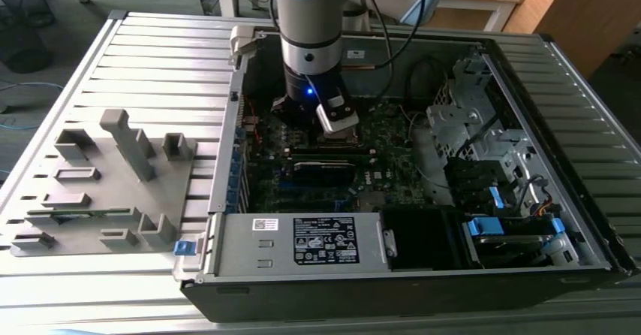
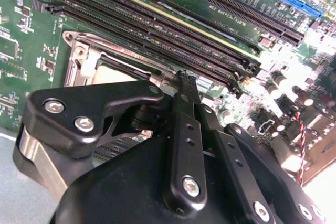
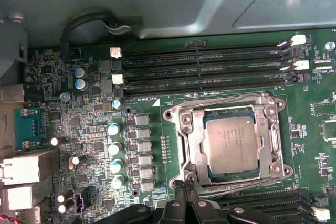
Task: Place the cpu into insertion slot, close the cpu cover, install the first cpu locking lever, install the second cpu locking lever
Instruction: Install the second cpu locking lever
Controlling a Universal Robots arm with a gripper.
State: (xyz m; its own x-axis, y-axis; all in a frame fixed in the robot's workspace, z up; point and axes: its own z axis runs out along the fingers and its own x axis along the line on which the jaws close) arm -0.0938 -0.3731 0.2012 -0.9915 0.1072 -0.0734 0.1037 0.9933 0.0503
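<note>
The cpu (image 3: 232,142) lies flat in the insertion slot (image 3: 229,178) on the green board, its dull silver face showing. The cpu cover (image 3: 190,135), a silver frame plate, lies down around it. A thin wire lever (image 3: 247,184) runs along the socket edge nearest my gripper. My gripper (image 3: 187,186) is at that edge by a socket corner, its black fingers pressed together with nothing visibly between them. In the second wrist view the fingertips (image 2: 185,81) hang just over the socket rim (image 2: 79,51), hiding part of the cpu (image 2: 113,72). In the exterior view the gripper (image 1: 335,121) reaches down into the open computer case.
Long black memory slots (image 3: 205,69) run beside the socket, with more (image 3: 262,200) on its other side. Capacitors (image 3: 116,148) and rear ports (image 3: 26,166) stand nearby. The case walls (image 1: 561,125) hem the board in. A grey fixture tray (image 1: 100,185) sits at the exterior view's left.
</note>
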